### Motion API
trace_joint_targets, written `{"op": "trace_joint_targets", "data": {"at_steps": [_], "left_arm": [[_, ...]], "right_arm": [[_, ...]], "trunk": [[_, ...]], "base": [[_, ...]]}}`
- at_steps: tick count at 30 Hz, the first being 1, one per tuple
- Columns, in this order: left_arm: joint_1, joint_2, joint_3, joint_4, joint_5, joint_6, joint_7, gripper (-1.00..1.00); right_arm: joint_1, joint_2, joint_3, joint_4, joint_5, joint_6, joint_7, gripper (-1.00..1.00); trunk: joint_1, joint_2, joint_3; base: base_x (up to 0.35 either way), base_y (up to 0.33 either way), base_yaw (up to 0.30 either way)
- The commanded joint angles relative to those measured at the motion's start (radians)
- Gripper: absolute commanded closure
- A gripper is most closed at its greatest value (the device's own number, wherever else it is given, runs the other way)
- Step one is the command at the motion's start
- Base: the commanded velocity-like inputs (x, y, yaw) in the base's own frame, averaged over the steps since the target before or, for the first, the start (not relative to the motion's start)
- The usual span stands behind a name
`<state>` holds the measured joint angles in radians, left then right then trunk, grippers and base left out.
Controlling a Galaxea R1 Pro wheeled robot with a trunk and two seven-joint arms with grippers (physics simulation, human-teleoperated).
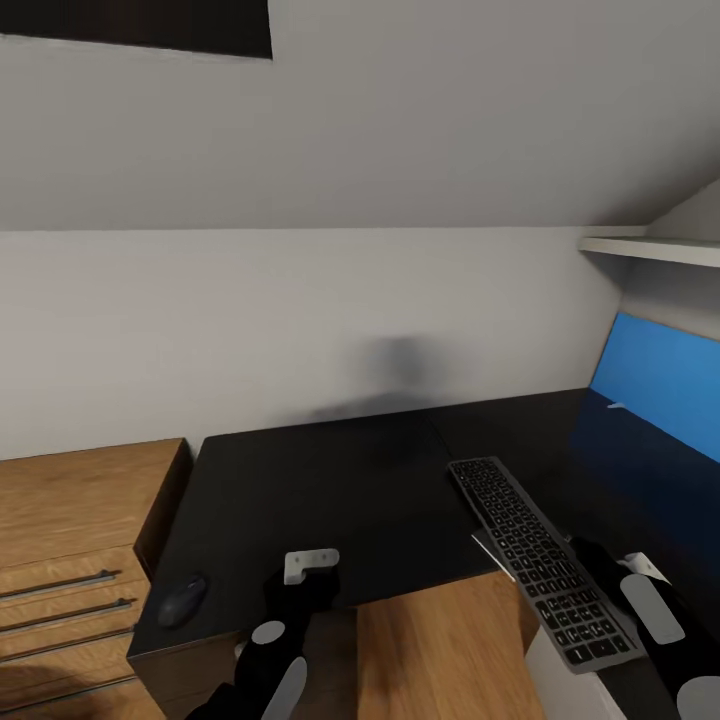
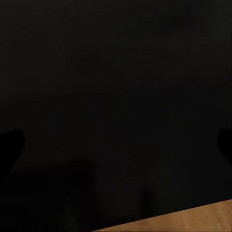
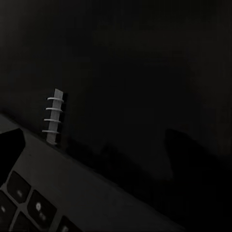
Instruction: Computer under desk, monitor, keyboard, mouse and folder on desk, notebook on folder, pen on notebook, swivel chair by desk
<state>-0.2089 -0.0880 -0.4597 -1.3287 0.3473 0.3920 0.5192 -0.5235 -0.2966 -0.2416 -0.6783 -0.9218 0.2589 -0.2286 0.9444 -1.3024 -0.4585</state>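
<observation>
Black desk (image 1: 330,480) is receiving the keyboard (image 1: 540,555), which has the right gripper (image 1: 610,570) open at its right long edge, tilted past the front edge beside the blue monitor (image 1: 655,395), needing lowering flat; left gripper (image 1: 300,585) is hovering wide near the mouse (image 1: 182,598).

Desk (image 1: 330,480) centre bare; mouse (image 1: 182,598) left, keyboard (image 1: 545,560) and monitor (image 1: 650,420) block right.

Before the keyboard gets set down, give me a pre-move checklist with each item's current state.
1. Keyboard held by right gripper: not ok, fingers open.
2. Keyboard fully over desk: not ok, near end overhangs the edge.
3. Monitor on desk: ok.
4. Mouse beside keyboard: not ok, it lies at the desk's near left corner.
5. Left gripper free: ok, open over the desk edge.
</observation>
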Motion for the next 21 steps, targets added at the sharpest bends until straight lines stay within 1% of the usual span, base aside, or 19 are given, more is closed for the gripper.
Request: {"op": "trace_joint_targets", "data": {"at_steps": [1, 12, 16, 21], "left_arm": [[-0.001, 0.0, -0.002, -0.001, 0.009, 0.002, 0.008, -1.0], [-0.001, 0.0, -0.002, -0.001, 0.009, 0.002, 0.008, -1.0], [-0.001, 0.0, -0.002, -0.001, 0.009, 0.002, 0.008, -1.0], [-0.001, 0.0, -0.003, -0.001, 0.009, 0.002, 0.008, -1.0]], "right_arm": [[0.0, 0.001, -0.001, -0.001, -0.017, 0.008, -0.008, -1.0], [0.0, 0.001, -0.001, -0.001, -0.017, 0.008, -0.008, -1.0], [0.0, 0.001, -0.001, -0.001, -0.017, 0.008, -0.008, -1.0], [0.0, 0.001, -0.001, -0.001, -0.017, 0.008, -0.008, -1.0]], "trunk": [[0.0, -0.001, -0.001], [0.0, -0.001, -0.001], [0.0, -0.001, -0.001], [0.0, -0.001, -0.001]], "base": [[0.0, 0.089, 0.0], [-0.001, 0.026, 0.0], [-0.098, 0.108, 0.0], [-0.031, 0.035, 0.0]]}}
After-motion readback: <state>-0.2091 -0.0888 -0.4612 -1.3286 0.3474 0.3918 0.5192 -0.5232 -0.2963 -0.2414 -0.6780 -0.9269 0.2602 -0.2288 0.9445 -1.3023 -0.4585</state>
